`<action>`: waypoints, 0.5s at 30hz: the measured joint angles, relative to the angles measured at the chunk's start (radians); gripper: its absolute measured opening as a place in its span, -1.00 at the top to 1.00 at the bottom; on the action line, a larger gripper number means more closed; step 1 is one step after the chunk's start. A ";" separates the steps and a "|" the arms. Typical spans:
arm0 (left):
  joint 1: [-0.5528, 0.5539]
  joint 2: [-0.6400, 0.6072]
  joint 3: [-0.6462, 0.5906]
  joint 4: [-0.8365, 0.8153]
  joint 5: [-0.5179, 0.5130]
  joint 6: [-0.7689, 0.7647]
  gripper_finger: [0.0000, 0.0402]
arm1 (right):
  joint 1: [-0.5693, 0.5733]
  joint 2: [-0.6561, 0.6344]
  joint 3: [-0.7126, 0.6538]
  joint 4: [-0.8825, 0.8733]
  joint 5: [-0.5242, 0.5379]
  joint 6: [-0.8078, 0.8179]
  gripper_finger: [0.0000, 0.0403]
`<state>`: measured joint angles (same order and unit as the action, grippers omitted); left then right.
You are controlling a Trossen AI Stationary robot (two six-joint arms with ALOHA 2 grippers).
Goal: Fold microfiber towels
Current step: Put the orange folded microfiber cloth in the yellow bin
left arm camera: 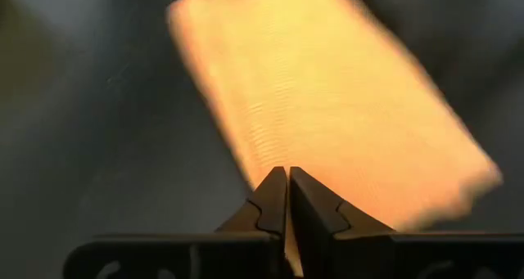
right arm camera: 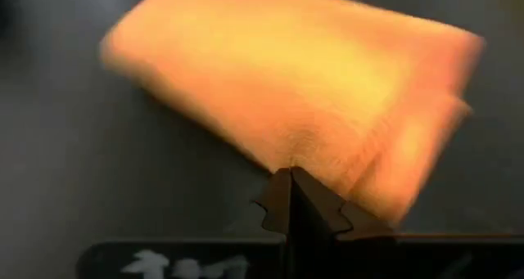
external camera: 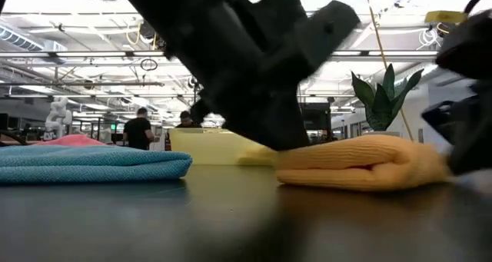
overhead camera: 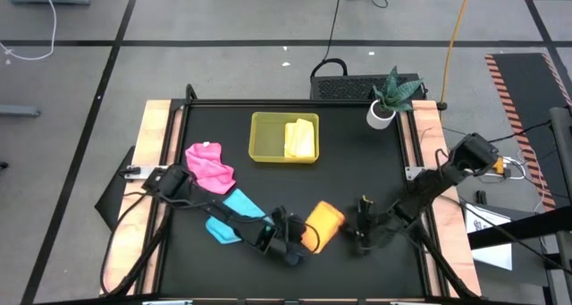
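High view: a soft orange microfiber towel, already folded, is nudged near the table's front edge by both pressed-together grippers, left gripper and right gripper, while crumpled pink towel and loosely laid sky-blue towel are left, yellow one done in the tray.

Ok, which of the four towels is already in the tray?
The yellow microfiber towel, folded inside the yellow-green plastic tray. The pink, sky blue and orange towels lie on the black table.

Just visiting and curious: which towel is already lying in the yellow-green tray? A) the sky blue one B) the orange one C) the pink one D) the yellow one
D: a folded yellow towel lies in the tray, while the pink towel, blue towel and orange towel lie on the table.
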<state>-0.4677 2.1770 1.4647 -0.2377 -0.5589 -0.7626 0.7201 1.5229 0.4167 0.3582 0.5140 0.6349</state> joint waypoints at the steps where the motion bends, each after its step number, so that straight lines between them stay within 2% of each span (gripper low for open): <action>1: -0.011 -0.006 0.000 -0.001 -0.011 -0.006 0.91 | -0.022 0.001 0.000 0.003 0.031 -0.015 0.98; 3: -0.034 -0.027 0.000 -0.033 -0.033 -0.009 0.91 | -0.066 0.002 0.000 0.007 0.066 -0.059 0.98; 6: -0.063 -0.047 0.001 -0.070 -0.085 -0.032 0.91 | -0.111 -0.017 0.000 0.005 0.058 -0.131 0.98; 8: -0.085 -0.056 0.001 -0.082 -0.166 -0.031 0.91 | -0.118 -0.034 0.000 -0.003 0.052 -0.136 0.98; 10: -0.111 -0.063 0.001 -0.068 -0.291 -0.011 0.91 | -0.101 -0.058 0.000 -0.011 0.045 -0.131 0.98; 12: -0.132 -0.065 0.001 -0.010 -0.378 0.075 0.91 | -0.065 -0.076 0.000 -0.013 0.035 -0.117 0.98; 15: -0.148 -0.059 0.001 0.128 -0.351 0.290 0.91 | 0.000 -0.086 0.000 0.007 0.035 -0.091 0.98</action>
<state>-0.6155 2.1180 1.4654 -0.1099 -0.9101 -0.4726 0.7201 1.4372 0.4168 0.3653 0.5488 0.5438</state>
